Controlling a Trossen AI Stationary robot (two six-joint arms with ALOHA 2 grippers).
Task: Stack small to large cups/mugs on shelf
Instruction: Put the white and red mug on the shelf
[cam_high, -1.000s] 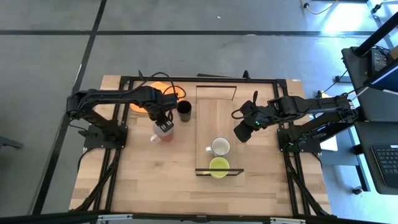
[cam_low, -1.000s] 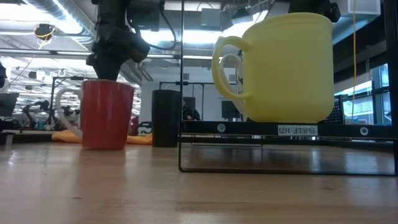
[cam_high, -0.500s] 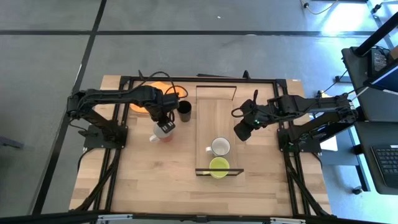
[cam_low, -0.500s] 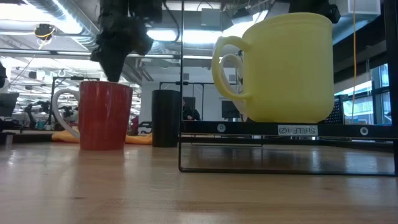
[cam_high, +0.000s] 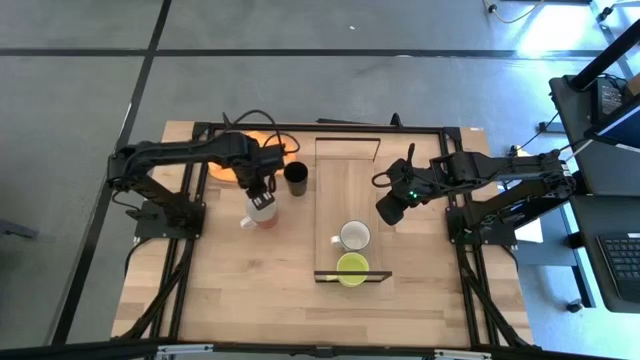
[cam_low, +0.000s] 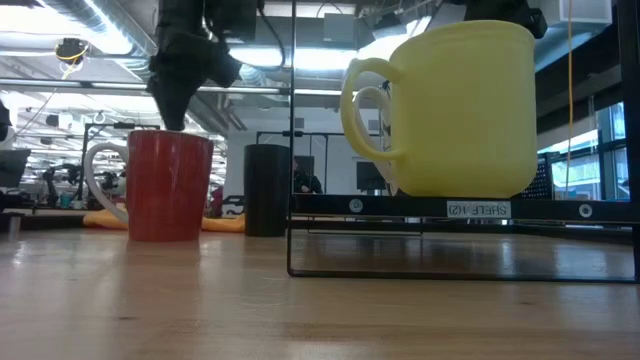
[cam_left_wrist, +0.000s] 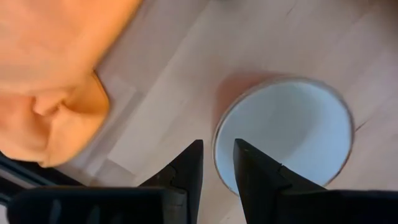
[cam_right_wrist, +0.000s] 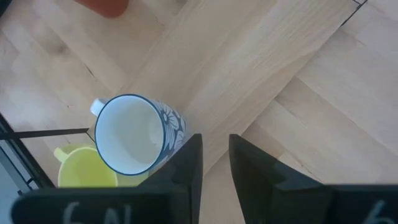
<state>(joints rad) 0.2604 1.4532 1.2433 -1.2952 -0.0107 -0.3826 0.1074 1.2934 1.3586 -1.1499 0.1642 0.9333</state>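
Since a second ago the left gripper (cam_high: 262, 199) has shifted slightly over the red mug (cam_low: 170, 185), whose white handle juts out to one side in the low view; the right arm has barely moved. Nearest the low camera, the yellow-green mug (cam_low: 455, 110) stands at the near end of the shelf (cam_high: 347, 195), with the white mug with a blue pattern (cam_high: 354, 235) just behind it on the same board. Farther back, off the shelf on the wooden surface (cam_high: 250, 290), the red mug stands upright with its white inside open to the left wrist camera. The left jaws hang just above it, a narrow gap between them, one finger (cam_left_wrist: 252, 165) over the rim and the other outside the wall, clamped on nothing yet. A glazed mug like this is probably stiff, fairly heavy, slippery and breakable, so a pinch across the rim wall, opposite the handle, looks the safest hold. Just beyond stands the black cup (cam_high: 296, 177), and behind it lies the orange cloth (cam_high: 262, 150). The right gripper (cam_high: 390, 213) hovers beside the shelf, jaws slightly apart and empty.
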